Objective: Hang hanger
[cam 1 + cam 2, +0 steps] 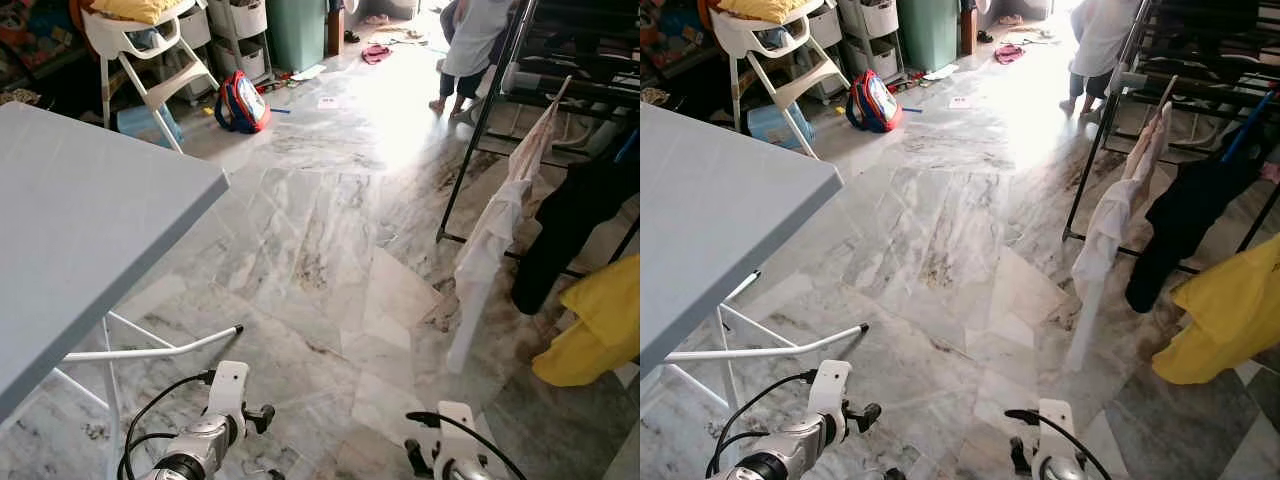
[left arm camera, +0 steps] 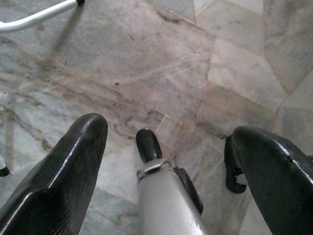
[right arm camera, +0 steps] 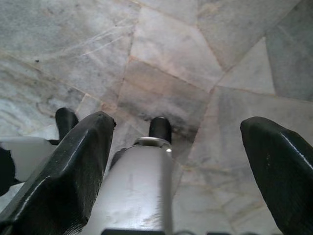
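Both grippers, left (image 2: 166,161) and right (image 3: 176,166), hang over the marble floor (image 1: 330,250), fingers spread wide and empty. I see hangers only under garments on the drying rack (image 1: 480,130); walking there risks clipping the bench (image 1: 90,230).

Silver arms with white wrist brackets and looping black cables behind each claw; left claw (image 2: 168,147) and right claw (image 3: 178,147) have glossy black fingers.

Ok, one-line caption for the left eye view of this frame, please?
Marble floor between a grey table and a black drying rack hung with clothes; both arms low, a person standing beyond.
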{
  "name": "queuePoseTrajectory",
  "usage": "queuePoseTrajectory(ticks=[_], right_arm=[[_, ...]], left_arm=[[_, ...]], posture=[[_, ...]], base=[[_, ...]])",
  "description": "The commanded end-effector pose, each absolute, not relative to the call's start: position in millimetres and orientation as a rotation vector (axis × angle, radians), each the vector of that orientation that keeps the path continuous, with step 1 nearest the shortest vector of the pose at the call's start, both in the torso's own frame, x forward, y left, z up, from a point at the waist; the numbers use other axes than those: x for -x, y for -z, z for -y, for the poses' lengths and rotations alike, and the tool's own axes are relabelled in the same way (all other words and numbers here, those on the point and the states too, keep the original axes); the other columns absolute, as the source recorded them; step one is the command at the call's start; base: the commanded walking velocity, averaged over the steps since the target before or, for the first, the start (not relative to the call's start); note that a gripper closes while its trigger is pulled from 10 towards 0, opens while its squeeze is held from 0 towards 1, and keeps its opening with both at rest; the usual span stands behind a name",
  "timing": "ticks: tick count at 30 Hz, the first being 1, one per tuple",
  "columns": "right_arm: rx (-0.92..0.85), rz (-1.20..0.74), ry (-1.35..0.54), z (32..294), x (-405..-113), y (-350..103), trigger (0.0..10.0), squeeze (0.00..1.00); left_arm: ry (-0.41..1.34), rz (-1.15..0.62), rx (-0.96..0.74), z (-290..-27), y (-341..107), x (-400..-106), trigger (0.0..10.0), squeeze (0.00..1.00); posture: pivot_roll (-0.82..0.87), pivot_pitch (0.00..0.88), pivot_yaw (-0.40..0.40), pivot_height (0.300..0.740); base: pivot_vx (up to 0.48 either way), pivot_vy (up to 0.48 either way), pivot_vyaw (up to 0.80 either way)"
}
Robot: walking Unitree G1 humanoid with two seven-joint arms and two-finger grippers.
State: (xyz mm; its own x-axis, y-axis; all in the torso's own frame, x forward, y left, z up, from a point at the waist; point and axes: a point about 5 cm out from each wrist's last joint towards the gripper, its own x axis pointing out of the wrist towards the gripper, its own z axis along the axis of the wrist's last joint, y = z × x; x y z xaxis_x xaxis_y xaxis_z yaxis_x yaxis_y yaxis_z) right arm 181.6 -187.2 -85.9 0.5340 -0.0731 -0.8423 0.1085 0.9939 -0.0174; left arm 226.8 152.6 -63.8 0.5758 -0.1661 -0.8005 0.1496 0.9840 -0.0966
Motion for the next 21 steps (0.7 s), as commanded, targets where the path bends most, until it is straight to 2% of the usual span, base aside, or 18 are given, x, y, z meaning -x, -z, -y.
queuePoseTrajectory(ticks=[1, 6, 14, 16, 18, 21], right_arm=[[-0.057, -1.018, 0.124, 187, -177, 88, 10.0, 0.0], [0.039, -1.089, 0.037, 190, -167, 93, 10.0, 0.0], [0.031, -1.053, -0.032, 193, -164, 92, 10.0, 0.0], [0.047, -1.015, -0.027, 192, -173, 88, 10.0, 0.0], [0.037, -0.963, -0.018, 192, -186, 82, 10.0, 0.0], [0.136, -0.921, -0.053, 191, -206, 72, 10.0, 0.0]], left_arm=[[0.205, -0.969, 0.009, -153, 68, -219, 10.0, 0.0], [0.191, -0.982, 0.005, -154, 69, -219, 10.0, 0.0], [0.188, -0.961, 0.027, -157, 68, -219, 10.0, 0.0], [0.184, -0.915, -0.002, -162, 62, -228, 10.0, 0.0], [0.134, -0.846, 0.04, -167, 51, -244, 10.0, 0.0], [0.096, -0.752, 0.093, -177, 32, -267, 10.0, 0.0]], posture=[[-0.14, 0.006, 0.078, 0.74], [-0.15, 0.009, 0.065, 0.74], [-0.15, 0.037, 0.011, 0.74], [-0.1, 0.022, -0.014, 0.74], [-0.07, 0.002, -0.026, 0.74], [-0.03, 0.0, -0.042, 0.74]], base=[[0.0, 0.0, 0.0], [0.0, 0.0, 0.0], [0.0, 0.0, 0.0], [0.0, 0.0, 0.0], [0.0, 0.0, 0.0], [0.0, 0.0, 0.0]])
